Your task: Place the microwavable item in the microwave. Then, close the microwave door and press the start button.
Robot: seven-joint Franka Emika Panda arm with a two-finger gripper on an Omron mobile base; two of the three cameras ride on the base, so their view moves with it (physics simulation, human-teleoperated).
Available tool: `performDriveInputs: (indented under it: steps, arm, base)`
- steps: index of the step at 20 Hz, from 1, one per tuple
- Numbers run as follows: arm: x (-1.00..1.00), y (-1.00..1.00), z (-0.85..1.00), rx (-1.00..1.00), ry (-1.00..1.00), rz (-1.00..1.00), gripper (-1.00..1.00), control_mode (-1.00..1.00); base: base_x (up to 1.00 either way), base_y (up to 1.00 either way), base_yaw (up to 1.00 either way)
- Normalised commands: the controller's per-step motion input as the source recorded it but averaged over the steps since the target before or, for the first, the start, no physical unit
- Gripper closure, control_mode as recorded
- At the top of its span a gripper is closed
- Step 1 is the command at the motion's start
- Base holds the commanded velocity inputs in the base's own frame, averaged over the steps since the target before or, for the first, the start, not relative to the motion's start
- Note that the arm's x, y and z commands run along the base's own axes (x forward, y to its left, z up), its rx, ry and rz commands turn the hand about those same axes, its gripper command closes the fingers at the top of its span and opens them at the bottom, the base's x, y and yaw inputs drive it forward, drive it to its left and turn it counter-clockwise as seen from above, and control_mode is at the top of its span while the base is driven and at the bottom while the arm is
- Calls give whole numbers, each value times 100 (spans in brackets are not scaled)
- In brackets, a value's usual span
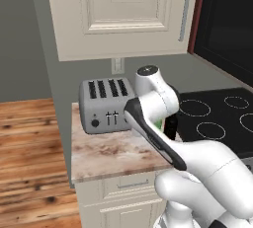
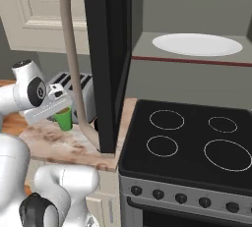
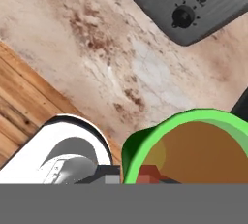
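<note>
The microwavable item (image 2: 63, 118), a small bright green cup with brown contents (image 3: 193, 152), stands upright over the marble counter (image 2: 54, 145), in front of the toaster. My gripper (image 2: 62, 109) comes down on its rim and is shut on it; the fingertips show on either side of the rim. I cannot tell whether the cup's base touches the counter. To its right the microwave door (image 2: 106, 59) stands swung open, edge-on, with its curved beige handle (image 2: 73, 64) facing the cup. Behind the door lies the microwave's grey interior (image 2: 162, 81) with the white turntable (image 2: 197, 44).
A silver four-slot toaster (image 1: 106, 104) stands at the back of the counter (image 1: 113, 153). A dark bottle (image 1: 171, 123) rises just right of my hand. The black stove top (image 2: 192, 142) lies to the right, below the microwave. Cream cabinets (image 1: 123, 15) hang above.
</note>
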Motion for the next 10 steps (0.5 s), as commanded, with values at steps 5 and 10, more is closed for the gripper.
performDriveInputs:
  steps: [5,10]
  arm:
    - [-47,-49,29,2,0,3,100,-100]
    - [-5,-3,-7,-1,15,0,100,-100]
  base:
    - [0,0,0]
    - [0,0,0]
